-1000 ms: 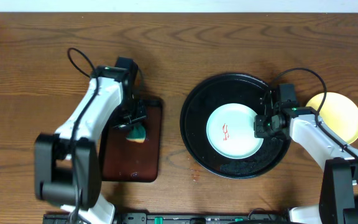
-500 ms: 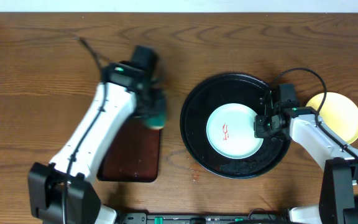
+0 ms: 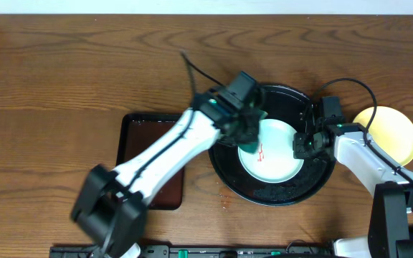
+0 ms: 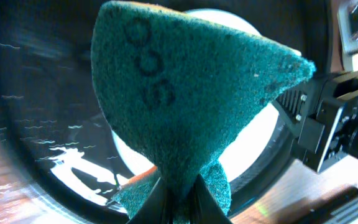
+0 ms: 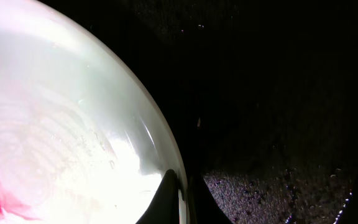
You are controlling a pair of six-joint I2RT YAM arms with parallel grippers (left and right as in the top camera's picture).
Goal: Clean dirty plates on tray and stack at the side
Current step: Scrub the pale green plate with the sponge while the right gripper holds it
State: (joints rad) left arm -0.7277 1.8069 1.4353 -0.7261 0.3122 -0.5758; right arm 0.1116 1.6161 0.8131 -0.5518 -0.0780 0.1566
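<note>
One wooden table (image 3: 49, 72) is seen from above, and two trays lie on it. One round black tray (image 3: 221, 168) with a raised rim is set right of the middle. One smaller brown tray (image 3: 131, 140), rectangular, is set to its left and apart from it. Two plates are counted. A pale plate (image 3: 278, 165) is lying in the middle of the black tray, with a red smear (image 3: 262, 150) marked near its centre. A yellow plate (image 3: 393, 132) is placed on the table to the right of the black tray, partly hidden behind the right arm (image 3: 364, 158). One green sponge (image 3: 252, 141) is seen.

The left arm (image 3: 163, 150) is stretched from the near left edge, slanting over the brown tray towards the far right. The left gripper (image 3: 249, 132) is held over the left part of the pale plate, and its jaws are clamped on the folded sponge (image 4: 185, 99). The sponge does not touch the plate.

The right arm is reached in from the near right corner. The right gripper (image 3: 303, 143) is set at the right edge of the pale plate (image 5: 61, 124), and its jaws are pinched tightly on that rim.
</note>
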